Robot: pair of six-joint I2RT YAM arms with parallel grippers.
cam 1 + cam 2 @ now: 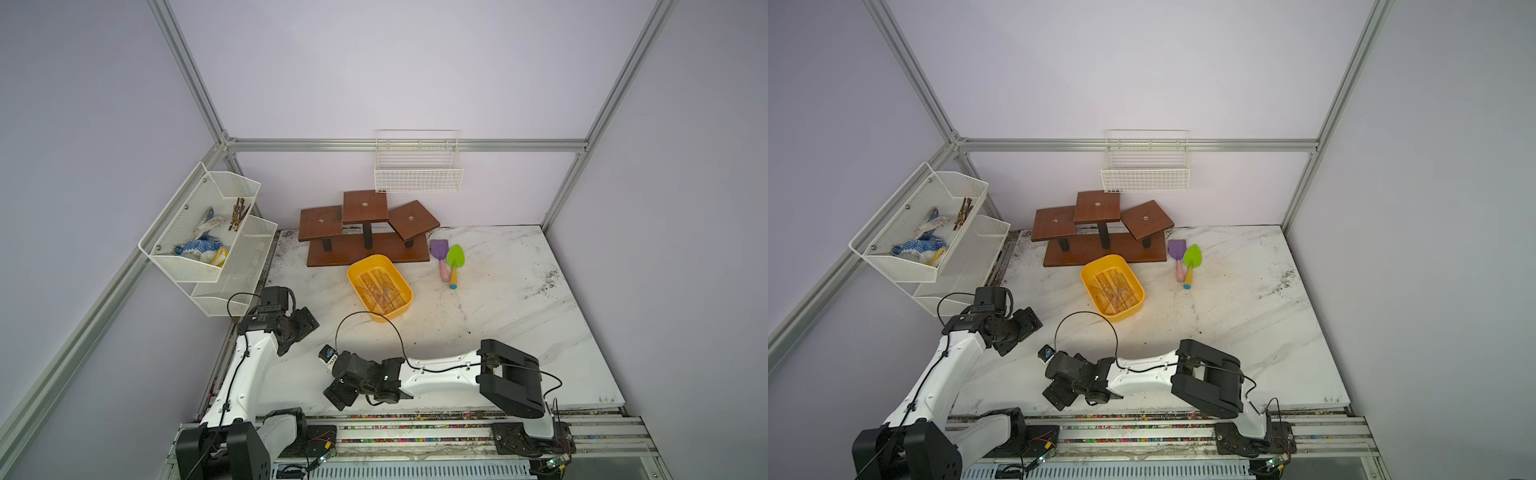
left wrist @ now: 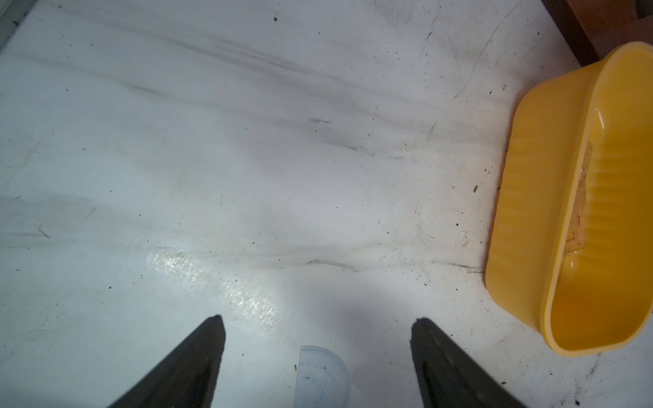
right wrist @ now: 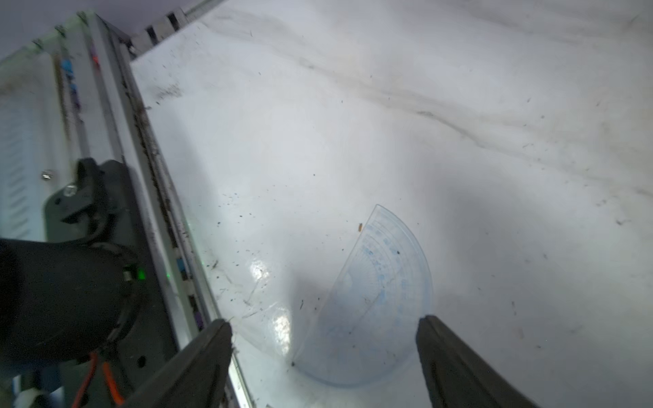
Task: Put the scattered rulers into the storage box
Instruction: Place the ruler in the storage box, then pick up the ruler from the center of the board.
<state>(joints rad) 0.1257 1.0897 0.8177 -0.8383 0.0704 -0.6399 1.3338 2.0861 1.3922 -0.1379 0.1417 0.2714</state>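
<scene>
In both top views the white mesh shelves [image 1: 208, 232] hang at the left of the frame, beside the marble table [image 1: 498, 328]. Just right of them the left gripper [image 1: 301, 332] hovers over bare tabletop, and the right gripper [image 1: 340, 392] sits lower in the frame, near the table's front edge. From up there I cannot tell how either tool's jaws stand, but the wrist views settle it: the left gripper [image 2: 318, 321] is spread wide and pinches nothing, and the right gripper [image 3: 325, 323] is splayed as far. A bluish protractor [image 3: 381, 300] lies flat on the table between the right fingers, ungripped. The left wrist view catches only part of the protractor [image 2: 323, 378], and the top views do not resolve it. At centre frame the yellow storage box [image 1: 384, 316] holds the rulers [image 1: 380, 291] lying flat inside. Further right lie two toy shovels [image 1: 449, 262].
</scene>
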